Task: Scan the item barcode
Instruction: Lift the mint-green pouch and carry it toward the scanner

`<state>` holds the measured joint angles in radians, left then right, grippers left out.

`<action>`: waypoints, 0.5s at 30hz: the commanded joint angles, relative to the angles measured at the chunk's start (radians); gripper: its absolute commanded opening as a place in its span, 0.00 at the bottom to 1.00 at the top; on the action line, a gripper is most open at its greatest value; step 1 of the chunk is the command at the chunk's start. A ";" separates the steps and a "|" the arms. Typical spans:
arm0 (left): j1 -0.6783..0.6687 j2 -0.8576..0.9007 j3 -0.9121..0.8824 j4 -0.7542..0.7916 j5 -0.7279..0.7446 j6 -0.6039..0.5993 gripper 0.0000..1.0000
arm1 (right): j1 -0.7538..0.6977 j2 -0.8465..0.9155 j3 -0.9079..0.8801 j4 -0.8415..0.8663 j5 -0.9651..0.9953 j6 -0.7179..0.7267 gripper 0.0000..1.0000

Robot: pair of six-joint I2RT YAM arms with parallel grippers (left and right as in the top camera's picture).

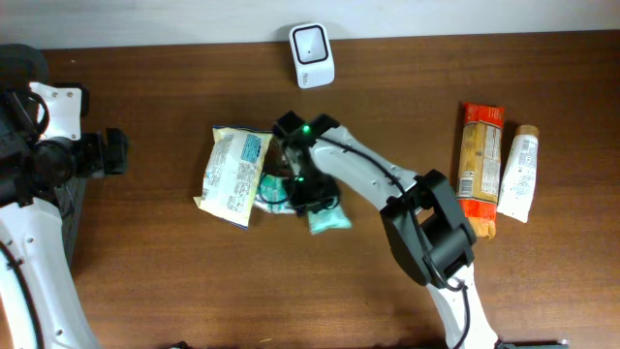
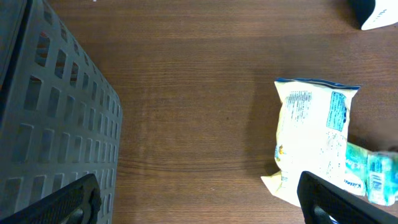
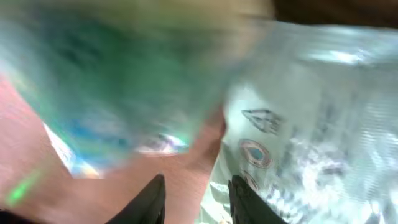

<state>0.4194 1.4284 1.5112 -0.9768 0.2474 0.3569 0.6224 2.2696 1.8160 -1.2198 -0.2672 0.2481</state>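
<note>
The right claw (image 1: 308, 192) sits on a green packet (image 1: 331, 221) mid-frame, below the scanner (image 1: 312, 43) at top centre, likely to carry it there, though I cannot tell if it grips; the left claw (image 2: 199, 202) waits wide open.

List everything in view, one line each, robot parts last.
scanner: one, white, far edge, middle
bag: one, yellow-white with blue panel, centre-left
packets: two, teal, beside the bag, at the right gripper
bar: one, orange, right side
tube: one, cream, right of the bar
crate: one, grey, left edge
table: one, brown wood, under everything
left gripper: one, black, open, near the crate
right gripper: one, black, at the packets, grip unclear
</note>
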 commanded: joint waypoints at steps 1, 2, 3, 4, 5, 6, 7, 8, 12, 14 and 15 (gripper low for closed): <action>0.003 -0.004 0.011 0.002 0.011 0.015 0.99 | -0.102 0.007 0.079 -0.072 0.029 -0.107 0.34; 0.003 -0.004 0.011 0.002 0.011 0.015 0.99 | -0.128 0.006 0.108 -0.105 0.061 -0.109 0.34; 0.003 -0.004 0.011 0.002 0.011 0.015 0.99 | -0.149 0.005 0.135 -0.136 0.095 -0.114 0.34; 0.003 -0.004 0.011 0.002 0.011 0.015 0.99 | -0.168 0.003 0.160 -0.168 0.131 -0.114 0.34; 0.003 -0.004 0.011 0.002 0.011 0.015 0.99 | -0.194 0.001 0.195 -0.208 0.165 -0.114 0.33; 0.003 -0.004 0.011 0.002 0.011 0.015 0.99 | -0.212 -0.003 0.215 -0.229 0.162 -0.113 0.33; 0.003 -0.004 0.011 0.002 0.011 0.015 0.99 | -0.214 -0.006 0.216 -0.228 0.139 -0.113 0.33; 0.003 -0.004 0.011 0.002 0.011 0.015 0.99 | -0.215 -0.008 0.216 -0.225 0.084 -0.114 0.33; 0.003 -0.004 0.011 0.002 0.011 0.015 0.99 | -0.146 -0.007 0.203 -0.218 -0.036 -0.114 0.32; 0.003 -0.004 0.011 0.002 0.011 0.015 0.99 | -0.081 -0.006 0.179 -0.206 -0.030 -0.114 0.32; 0.003 -0.004 0.011 0.002 0.011 0.015 0.99 | -0.064 -0.006 0.170 -0.206 -0.013 -0.113 0.33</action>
<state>0.4194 1.4284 1.5112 -0.9771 0.2474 0.3569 0.4934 2.2734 2.0090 -1.4281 -0.2687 0.1455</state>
